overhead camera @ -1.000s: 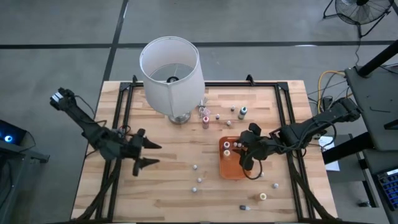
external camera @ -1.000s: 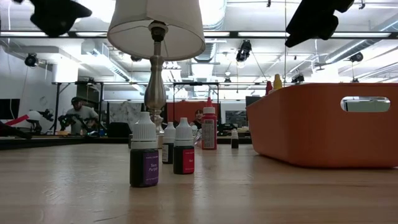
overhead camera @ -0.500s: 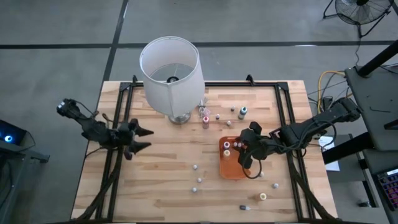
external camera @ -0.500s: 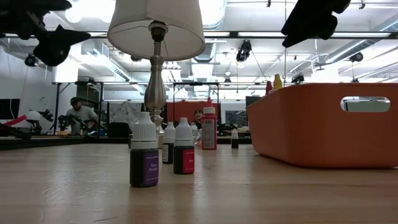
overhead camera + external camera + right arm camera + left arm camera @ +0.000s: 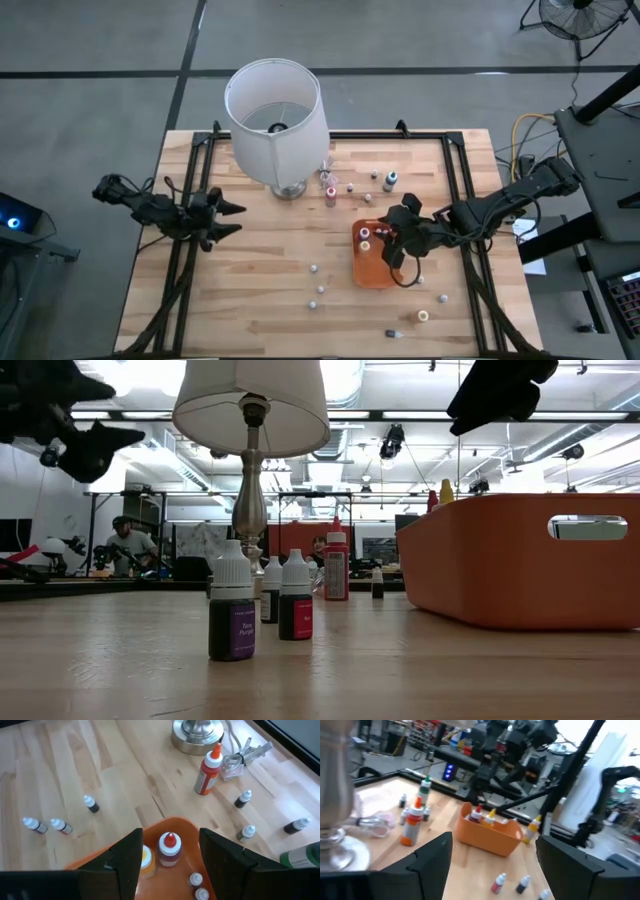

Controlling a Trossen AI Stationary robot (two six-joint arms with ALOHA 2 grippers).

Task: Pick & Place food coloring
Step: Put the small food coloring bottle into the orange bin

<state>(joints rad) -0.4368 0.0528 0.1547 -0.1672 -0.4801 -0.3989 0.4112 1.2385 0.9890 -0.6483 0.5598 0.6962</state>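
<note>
Small food coloring bottles stand scattered on the wooden table: three at the near middle, some near the lamp, others at the near right. A few stand upright in the orange tray, among them a red-capped one and a yellow one. My right gripper hovers open above the tray, fingers either side of the red-capped bottle, clear of it. My left gripper is open over the table's left side, nothing between its fingers.
A tall lamp with a white shade stands on its metal foot at the far middle. A bigger red bottle and a green-capped bottle stand beside it. Black rails run along the table's sides.
My left gripper has drawn back toward the table's far left and sunk lower, staying open. The bottles and the tray have kept their places.
</note>
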